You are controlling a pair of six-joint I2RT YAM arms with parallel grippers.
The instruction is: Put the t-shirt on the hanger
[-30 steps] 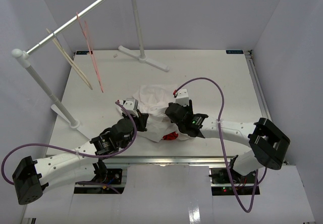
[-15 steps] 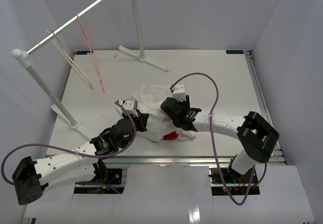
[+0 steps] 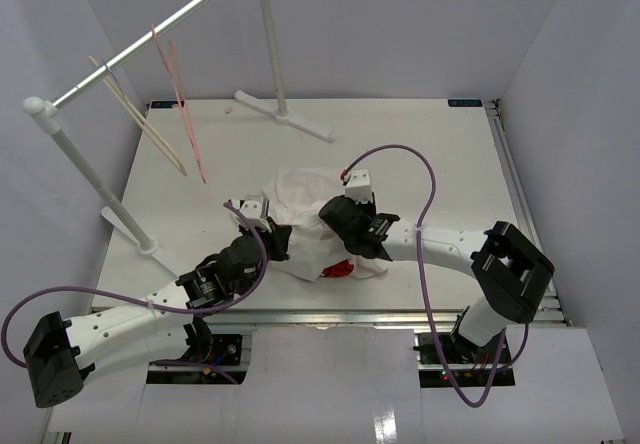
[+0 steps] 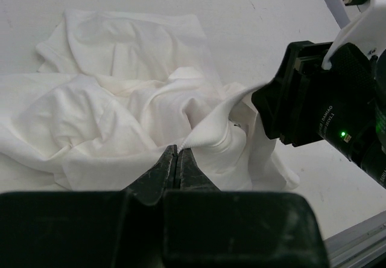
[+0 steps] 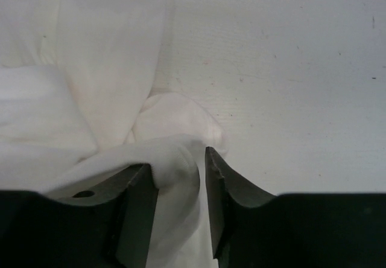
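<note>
The left end effector is pinching the t-shirt, jaws shut; the right end effector is closing on a fold, partly open. Lift both evenly.

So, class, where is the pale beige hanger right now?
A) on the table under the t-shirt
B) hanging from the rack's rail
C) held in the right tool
B: the hanger hangs from the rack's rail, apart from the t-shirt crumpled on the table.
</note>
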